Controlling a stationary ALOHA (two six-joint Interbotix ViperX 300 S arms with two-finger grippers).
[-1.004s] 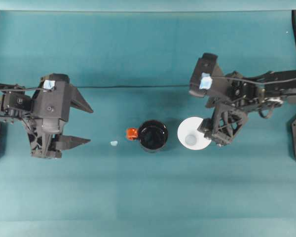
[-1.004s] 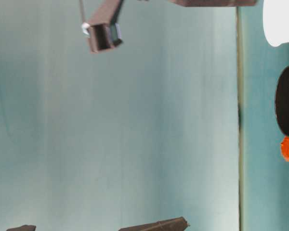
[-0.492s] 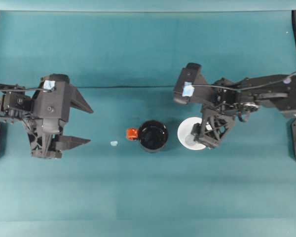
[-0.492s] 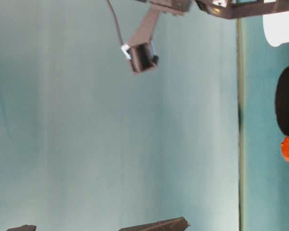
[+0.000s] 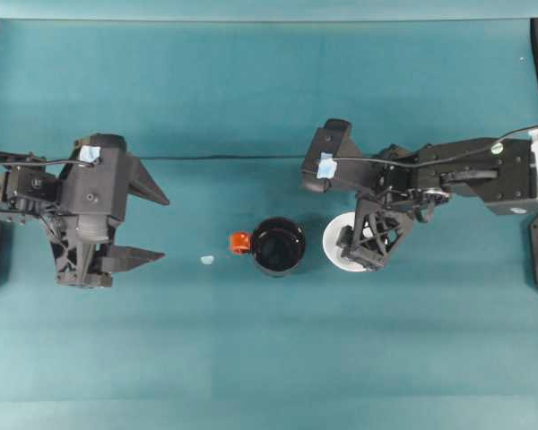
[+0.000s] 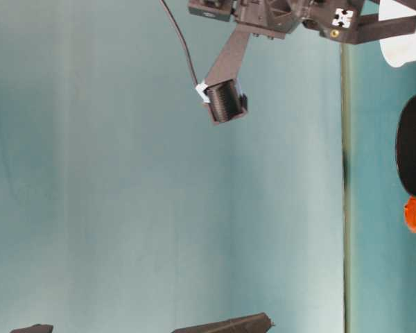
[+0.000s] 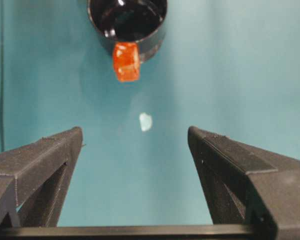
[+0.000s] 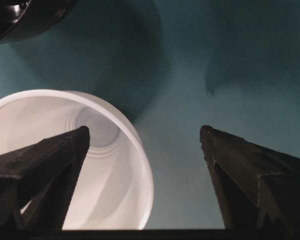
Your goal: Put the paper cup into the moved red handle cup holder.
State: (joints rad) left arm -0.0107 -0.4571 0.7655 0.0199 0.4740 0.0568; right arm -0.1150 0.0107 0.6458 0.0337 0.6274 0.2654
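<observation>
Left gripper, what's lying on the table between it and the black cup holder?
A small pale scrap lies on the teal cloth between the left gripper and the cup holder, just short of its orange handle. The left wrist view shows this; the overhead view shows the scrap too.

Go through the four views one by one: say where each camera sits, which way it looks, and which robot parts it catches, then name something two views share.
Overhead exterior: above the table, looking straight down; left gripper, right gripper over the paper cup.
Table-level exterior: low at the table's edge, turned on its side; part of the right arm.
Left wrist-mounted: behind open fingers, facing the red handle cup holder.
Right wrist-mounted: behind open fingers, one over the cup's mouth.
Shared: holder and paper cup show in overhead and right wrist views.
</observation>
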